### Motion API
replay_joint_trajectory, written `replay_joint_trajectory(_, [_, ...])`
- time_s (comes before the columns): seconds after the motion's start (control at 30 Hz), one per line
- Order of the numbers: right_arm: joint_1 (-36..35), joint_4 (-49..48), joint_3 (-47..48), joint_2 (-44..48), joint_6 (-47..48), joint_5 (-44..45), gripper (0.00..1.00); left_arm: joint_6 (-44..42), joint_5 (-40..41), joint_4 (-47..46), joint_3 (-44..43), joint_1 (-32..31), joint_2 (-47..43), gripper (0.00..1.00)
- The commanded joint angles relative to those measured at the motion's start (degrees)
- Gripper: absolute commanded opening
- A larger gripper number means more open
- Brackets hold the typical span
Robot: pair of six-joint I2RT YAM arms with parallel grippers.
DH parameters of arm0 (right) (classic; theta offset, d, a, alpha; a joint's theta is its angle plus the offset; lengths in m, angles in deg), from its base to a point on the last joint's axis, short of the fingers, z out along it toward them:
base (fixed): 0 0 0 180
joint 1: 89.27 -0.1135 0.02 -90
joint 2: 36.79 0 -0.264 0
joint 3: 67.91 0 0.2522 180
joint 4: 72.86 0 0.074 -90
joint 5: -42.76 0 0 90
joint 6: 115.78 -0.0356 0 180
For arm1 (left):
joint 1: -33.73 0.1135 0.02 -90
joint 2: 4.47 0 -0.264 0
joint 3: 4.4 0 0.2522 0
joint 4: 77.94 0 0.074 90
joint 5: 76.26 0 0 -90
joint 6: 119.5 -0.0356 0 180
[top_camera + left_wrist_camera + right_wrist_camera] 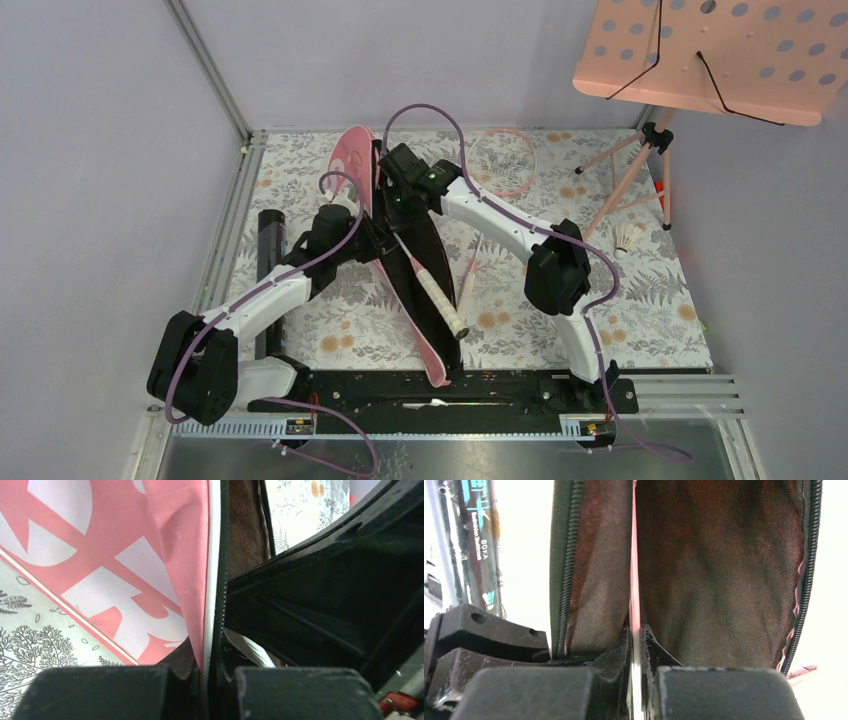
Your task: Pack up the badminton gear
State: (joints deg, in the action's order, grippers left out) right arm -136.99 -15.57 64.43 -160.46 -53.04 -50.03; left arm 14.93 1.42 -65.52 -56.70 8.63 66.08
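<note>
Your left gripper (pixel 368 238) is pressed together on the zip rim of the long pink "SPORT" racket bag with its dark lining (pixel 352 160). It holds the left flap up in the middle of the floral-covered table (pixel 640 320).

Your right gripper (pixel 636 640) is also closed. It pinches a thin pink strip that runs straight up between the two dark inner panels. I read this as the shaft or frame of the first thin pink-framed racket with its white-wrapped handle (pixel 440 298), though a seam of the bag cannot be ruled out.

The coming move turns on how that racket lies against the bag. The bag's long axis runs from the far centre of the table toward the arm bases, leaning slightly right. The racket follows it, head end under your right gripper and handle pointing at you, but it is skewed a little more to the right. Its butt sits at, or just over, the bag's right rim rather than in the trough. The right arm is the one on the racket, so swinging the butt left falls to it while the left keeps the mouth open.

The second pink-framed racket (pixel 470 278) lies on the table just right of the bag, nearer your right arm.
</note>
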Motion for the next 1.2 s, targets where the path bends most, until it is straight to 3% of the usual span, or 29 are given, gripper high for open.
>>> replay_joint_trajectory(0.0, [0.81, -22.67, -3.03, -1.50, -6.87, 12.84, 0.00, 6.09, -16.61, -7.14, 1.68, -6.13, -2.96, 0.00])
replay_joint_trajectory(0.2, [0.79, -33.98, -9.89, -0.54, -7.80, 23.72, 0.00, 8.91, -17.92, -8.97, 3.56, -10.32, -6.38, 0.00])
replay_joint_trajectory(0.43, [0.46, -45.18, -15.76, -1.41, -8.06, 27.76, 0.00, 10.13, -19.14, -9.31, 5.22, -11.54, -9.80, 0.00])
replay_joint_trajectory(0.67, [-0.09, -45.25, -15.76, -3.86, -7.60, 27.55, 0.00, 7.74, -14.62, -3.23, 3.08, -11.55, -11.05, 0.00])
replay_joint_trajectory(0.7, [-0.09, -44.15, -14.76, -3.84, -5.80, 25.99, 0.05, 6.92, -12.47, -1.45, 2.47, -11.43, -11.37, 0.00])
replay_joint_trajectory(0.83, [-0.09, -38.22, -13.91, 0.79, 1.96, 15.12, 0.45, 2.03, -0.69, 9.46, -2.70, -11.02, -12.10, 0.00])
replay_joint_trajectory(1.0, [-0.50, -32.29, -21.06, 14.84, 11.25, 4.26, 0.73, -1.75, 9.44, 15.47, -6.07, -6.50, -12.44, 0.00])
replay_joint_trajectory(1.13, [-0.70, -33.61, -33.04, 27.68, 14.61, 4.22, 0.98, -3.93, 13.35, 17.16, -7.24, -2.28, -11.13, 0.00])
replay_joint_trajectory(1.17, [-0.70, -34.88, -36.08, 31.06, 15.25, 4.08, 0.99, -4.33, 12.68, 16.48, -7.12, -1.30, -10.87, 0.00])
